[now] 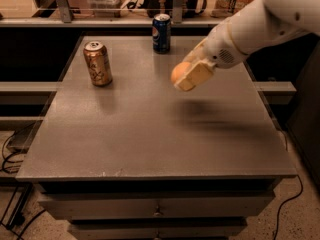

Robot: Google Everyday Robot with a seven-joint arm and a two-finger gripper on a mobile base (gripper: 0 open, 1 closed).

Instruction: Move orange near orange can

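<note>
The orange can [97, 63] stands upright on the grey surface [145, 134]. A dark blue Pepsi can [161, 33] stands upright to its right and farther back, well apart from it and behind the line from the orange can to the orange [177, 74]. The orange hangs above the surface, well to the right of the orange can. The hand [186, 76] is clamped on it, with a pale finger [194, 75] covering its right side.

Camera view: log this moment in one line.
gripper: shut on orange, above table | orange can: upright, back left, apart from orange | placement: not yet done
</note>
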